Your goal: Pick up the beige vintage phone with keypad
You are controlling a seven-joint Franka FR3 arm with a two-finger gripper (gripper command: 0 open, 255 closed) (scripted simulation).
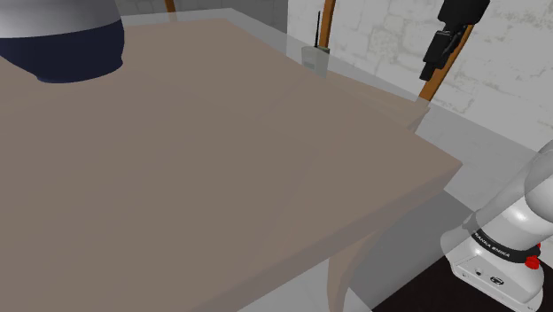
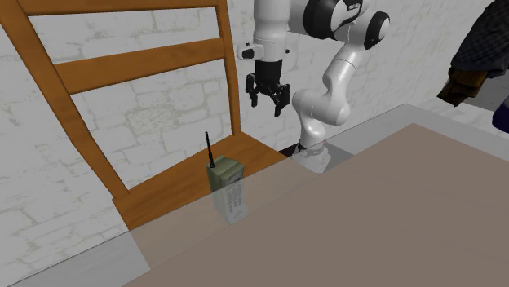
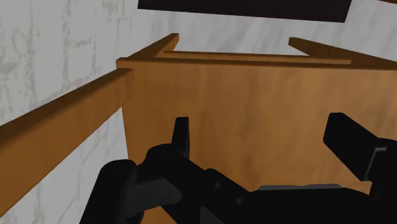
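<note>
Risk of a topple here — small beige boxy phone with black antenna (image 2: 226,189) standing upright on brown wooden chair seat (image 2: 163,194), right beside tan table (image 2: 367,212). All-black two-finger gripper (image 2: 267,96) well above, fingers spread, pinching nothing. Could clip that antenna coming down off-centre — easy knock-over.

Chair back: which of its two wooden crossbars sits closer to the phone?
The lower crossbar, nearer the seat and phone; the upper crossbar runs well above it.

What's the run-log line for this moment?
gripper: jaws open, empty | above wooden chair seat | phone: upright at table edge, untouched
</note>
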